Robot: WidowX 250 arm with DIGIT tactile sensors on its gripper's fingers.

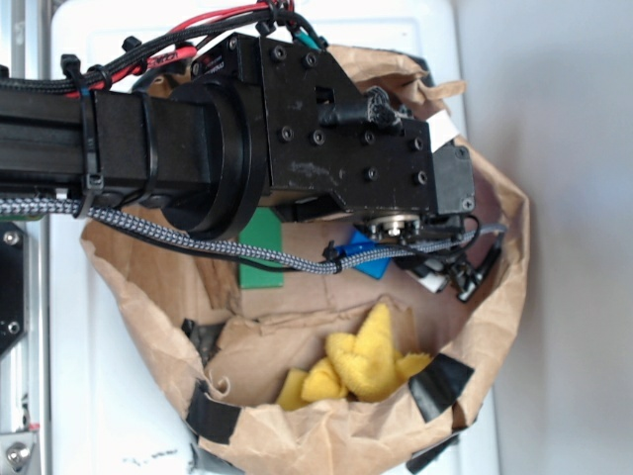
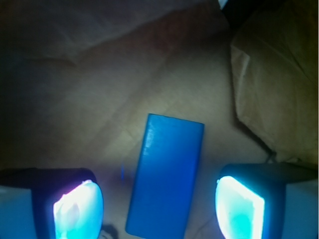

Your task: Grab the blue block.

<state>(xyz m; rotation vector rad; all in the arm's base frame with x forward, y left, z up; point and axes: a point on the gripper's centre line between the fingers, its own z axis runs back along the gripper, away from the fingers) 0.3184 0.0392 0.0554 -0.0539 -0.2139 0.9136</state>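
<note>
The blue block point(image 2: 167, 174) lies flat on brown paper in the wrist view, its long side running away from the camera, between my two glowing pads point(image 2: 79, 209). My gripper point(image 2: 159, 211) is open, with a gap on each side of the block and no contact. In the exterior view only a corner of the blue block point(image 1: 374, 259) shows beneath the arm's black wrist housing, inside the paper bag point(image 1: 297, 426). The gripper's fingers there are mostly hidden by the housing.
A green slab point(image 1: 262, 252) lies in the bag left of the blue block. A yellow cloth point(image 1: 366, 361) sits at the bag's near side. Crumpled bag walls point(image 2: 279, 89) rise to the right of the gripper. Black tape patches point(image 1: 440, 384) mark the bag rim.
</note>
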